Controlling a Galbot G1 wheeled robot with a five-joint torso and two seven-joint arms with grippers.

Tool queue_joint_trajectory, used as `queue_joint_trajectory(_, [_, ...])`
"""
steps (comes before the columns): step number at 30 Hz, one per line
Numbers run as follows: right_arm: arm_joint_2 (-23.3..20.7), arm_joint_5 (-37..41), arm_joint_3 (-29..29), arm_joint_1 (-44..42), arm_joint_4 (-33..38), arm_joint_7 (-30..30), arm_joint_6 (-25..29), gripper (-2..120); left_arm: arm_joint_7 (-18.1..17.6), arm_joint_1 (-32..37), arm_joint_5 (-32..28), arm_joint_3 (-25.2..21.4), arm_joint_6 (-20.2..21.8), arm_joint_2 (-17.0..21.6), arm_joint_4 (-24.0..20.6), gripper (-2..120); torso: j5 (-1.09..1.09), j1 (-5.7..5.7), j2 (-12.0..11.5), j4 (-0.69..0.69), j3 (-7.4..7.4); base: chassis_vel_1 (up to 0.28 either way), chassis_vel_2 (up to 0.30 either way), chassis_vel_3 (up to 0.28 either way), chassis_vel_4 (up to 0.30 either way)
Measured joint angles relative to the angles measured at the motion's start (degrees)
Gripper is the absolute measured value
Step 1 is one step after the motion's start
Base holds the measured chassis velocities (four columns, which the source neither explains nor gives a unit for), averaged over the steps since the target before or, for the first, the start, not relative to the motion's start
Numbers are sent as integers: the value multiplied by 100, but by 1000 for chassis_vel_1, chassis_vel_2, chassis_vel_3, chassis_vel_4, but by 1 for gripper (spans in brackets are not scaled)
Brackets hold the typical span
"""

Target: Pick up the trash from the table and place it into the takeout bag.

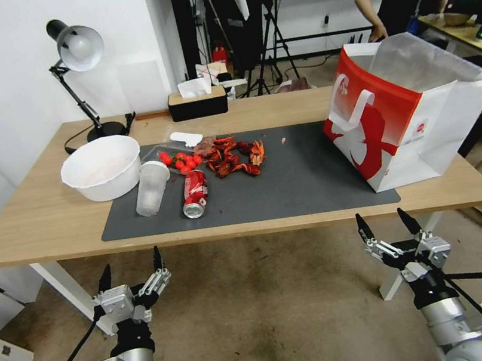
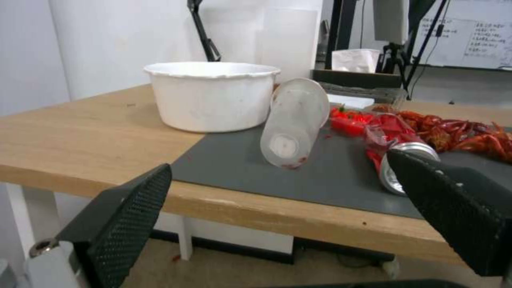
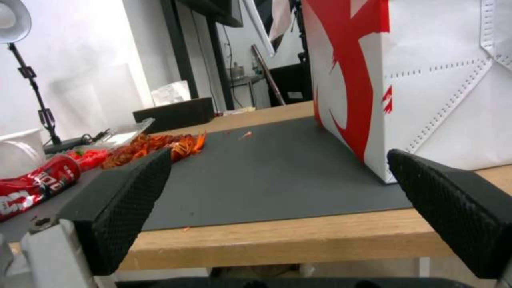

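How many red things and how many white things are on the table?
Red: 3 - soda can, crayfish shells, small red fruits
White: 4 - bowl, frosted cup, flat plastic piece, tissue
Red-and-white: 1 - takeout bag
Total: 8

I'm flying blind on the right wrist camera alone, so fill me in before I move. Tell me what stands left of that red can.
Observer: A frosted cup lies beside a white bowl.
Operator: Report the bag's top.
Observer: The takeout bag stands open, liner sticking up.
Operator: Give me the left gripper.
Observer: The left gripper is open and empty in front of the table edge, facing the cup. The right gripper is open too.
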Motion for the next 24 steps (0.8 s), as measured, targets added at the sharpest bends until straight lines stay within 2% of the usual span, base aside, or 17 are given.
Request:
queue_joint_trajectory(11, [6, -58, -22, -32, -1, 19, -37, 100, -24, -61, -12, 23, 1, 40, 61, 100, 0, 0, 0, 0, 0, 0, 0, 0, 0])
queue_joint_trajectory(20, [-30, -132, -79, 37, 70, 63, -190, 100, -44, -399, -253, -15, -70, 307, 223, 100, 0, 1, 0, -2, 0, 0, 0, 0, 0])
queue_joint_trajectory(24, [-160, -131, -212, 280, 49, 96, -357, 100, -114, -622, -482, -167, -96, 459, 309, 100, 0, 1, 0, 2, 0, 0, 0, 0, 0])
